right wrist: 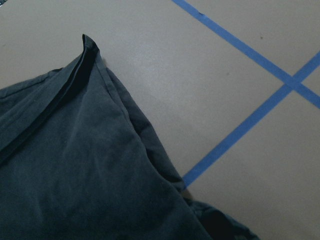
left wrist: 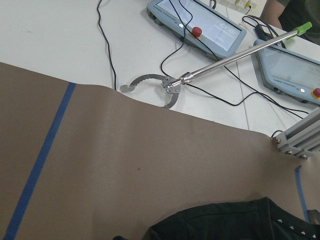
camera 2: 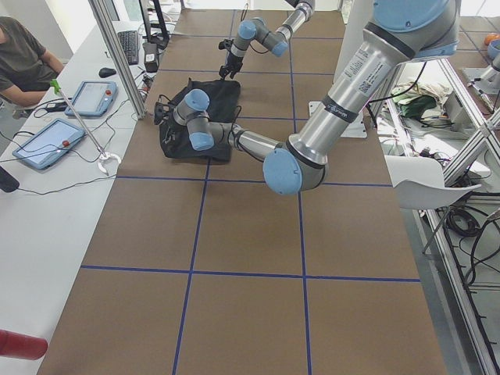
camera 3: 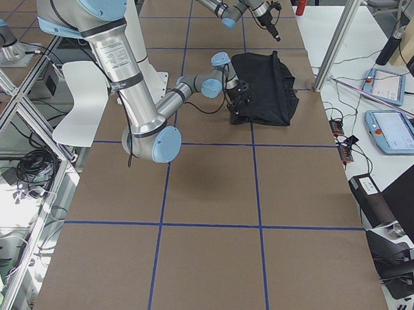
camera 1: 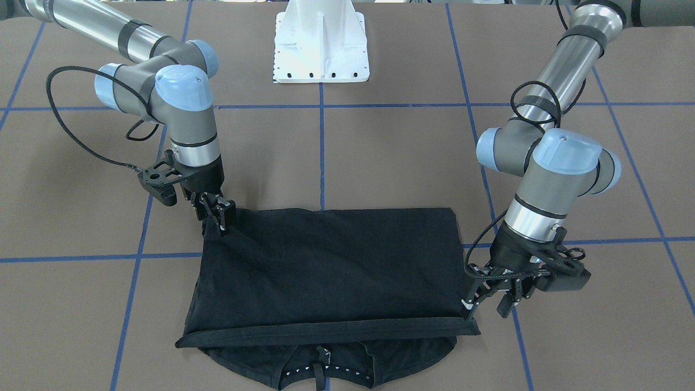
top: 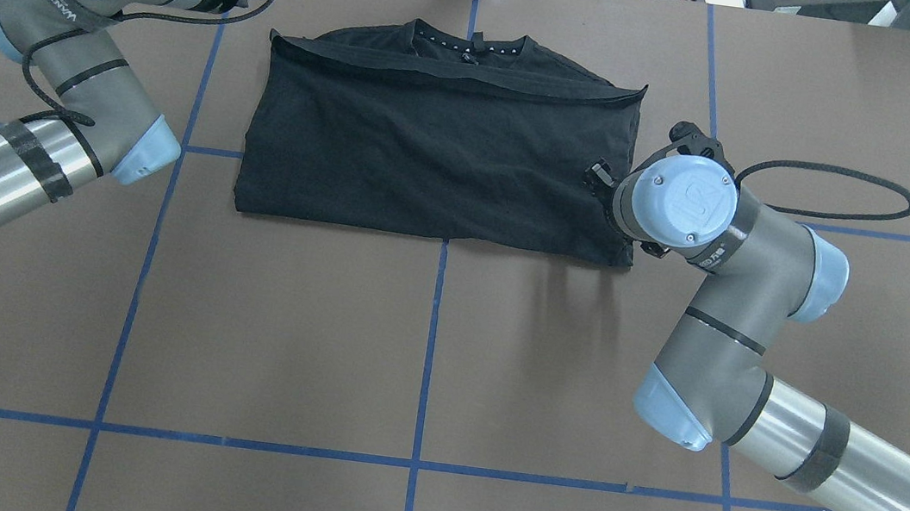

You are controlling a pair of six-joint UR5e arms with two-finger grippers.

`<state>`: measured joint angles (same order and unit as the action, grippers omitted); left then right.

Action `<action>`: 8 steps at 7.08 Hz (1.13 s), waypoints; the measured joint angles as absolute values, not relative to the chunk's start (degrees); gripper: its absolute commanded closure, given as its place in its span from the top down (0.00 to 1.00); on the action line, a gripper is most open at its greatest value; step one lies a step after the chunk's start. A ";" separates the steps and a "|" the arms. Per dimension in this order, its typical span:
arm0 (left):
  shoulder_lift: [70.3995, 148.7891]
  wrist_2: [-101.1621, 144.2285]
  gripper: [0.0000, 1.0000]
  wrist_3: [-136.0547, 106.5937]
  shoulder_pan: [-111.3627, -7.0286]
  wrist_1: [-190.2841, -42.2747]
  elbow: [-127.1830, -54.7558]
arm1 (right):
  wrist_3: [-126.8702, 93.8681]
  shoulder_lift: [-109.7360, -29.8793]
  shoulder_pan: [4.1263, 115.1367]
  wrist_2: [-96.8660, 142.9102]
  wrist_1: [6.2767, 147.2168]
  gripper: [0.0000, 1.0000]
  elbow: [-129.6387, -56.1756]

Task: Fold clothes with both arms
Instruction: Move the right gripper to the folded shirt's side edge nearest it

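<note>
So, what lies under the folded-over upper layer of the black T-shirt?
Of the T-shirt, only the collar edge with small white marks and the shoulders on both sides of it show past the hem. The rest of the lower layer is covered.

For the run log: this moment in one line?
shirt folded, collar showing | left gripper open beside shirt | right gripper at shirt, grip unclear
</note>
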<state>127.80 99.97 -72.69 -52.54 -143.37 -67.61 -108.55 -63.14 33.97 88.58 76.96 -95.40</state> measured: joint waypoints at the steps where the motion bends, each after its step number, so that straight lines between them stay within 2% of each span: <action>1: 127.64 99.94 0.87 -72.71 -52.59 -143.31 -67.95 | -108.88 -63.90 33.07 87.37 76.98 0.70 -95.86; 2: 127.35 99.94 0.87 -72.77 -52.62 -143.25 -68.42 | -108.86 -64.77 32.58 86.79 76.99 0.68 -96.00; 3: 127.11 99.93 0.87 -72.82 -52.63 -143.21 -68.79 | -108.85 -65.29 32.12 86.38 76.98 0.55 -96.03; 4: 126.96 99.93 0.87 -72.85 -52.64 -143.19 -68.98 | -108.89 -65.34 31.75 86.12 76.95 0.18 -96.06; 5: 126.91 99.93 0.87 -72.86 -52.68 -143.18 -69.04 | -108.97 -65.18 31.57 86.01 76.97 0.00 -96.06; 8: 126.80 99.94 0.87 -72.81 -52.78 -143.17 -69.22 | -109.03 -65.45 31.51 86.00 76.95 0.00 -96.49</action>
